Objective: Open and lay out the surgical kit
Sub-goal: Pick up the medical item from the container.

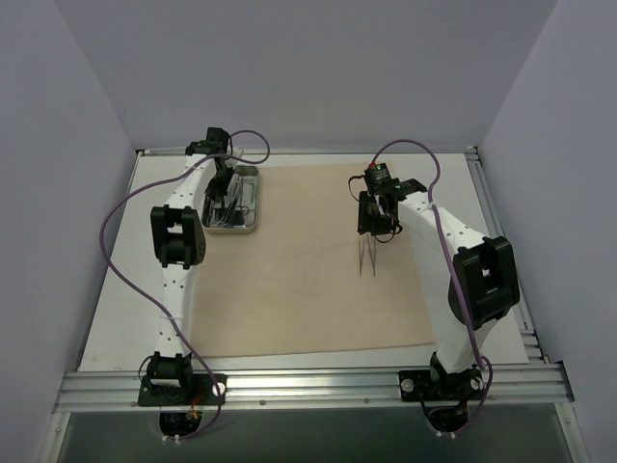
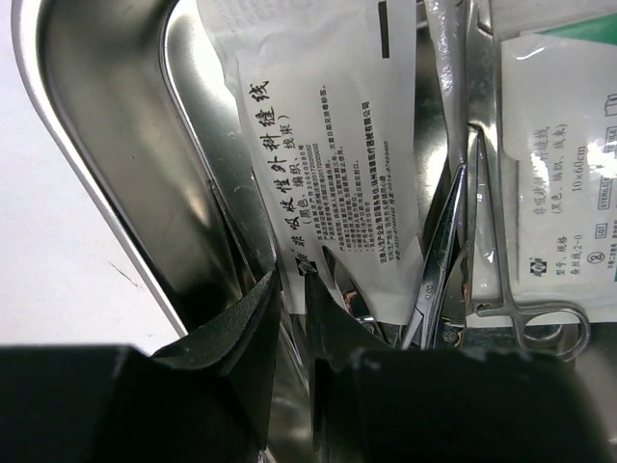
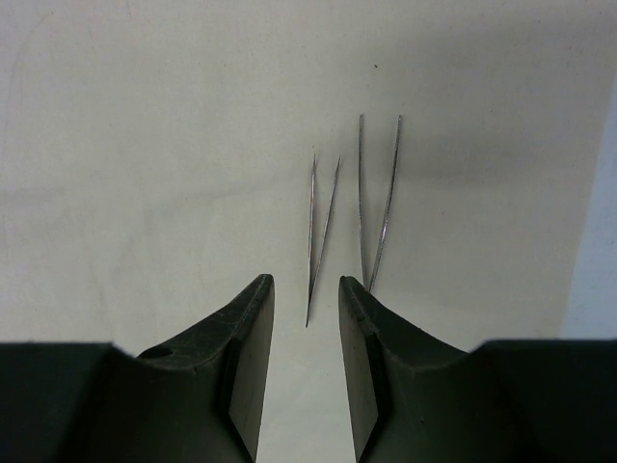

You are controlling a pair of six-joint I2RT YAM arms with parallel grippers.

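The beige cloth wrap [image 1: 299, 289] lies spread flat on the table. On its far left corner stands the steel tray [image 1: 256, 204], and my left gripper [image 1: 224, 183] reaches down into it. Seen from the left wrist, the tray [image 2: 106, 116] holds a white printed packet [image 2: 318, 125], a second packet [image 2: 564, 193] and steel scissor-handled instruments [image 2: 443, 260]. My left gripper [image 2: 293, 278] is open by a narrow gap, with the first packet's lower corner in that gap. Two thin tweezers [image 3: 321, 231] [image 3: 378, 203] lie on the cloth [image 3: 145, 145]. My right gripper [image 3: 305, 285] hovers open over them and holds nothing.
The cloth covers most of the white table [image 1: 116, 289]. An aluminium rail [image 1: 308, 386] runs along the near edge, where both arm bases sit. Grey walls close in the left, right and far sides. The tweezers [image 1: 366, 256] lie right of the cloth's centre.
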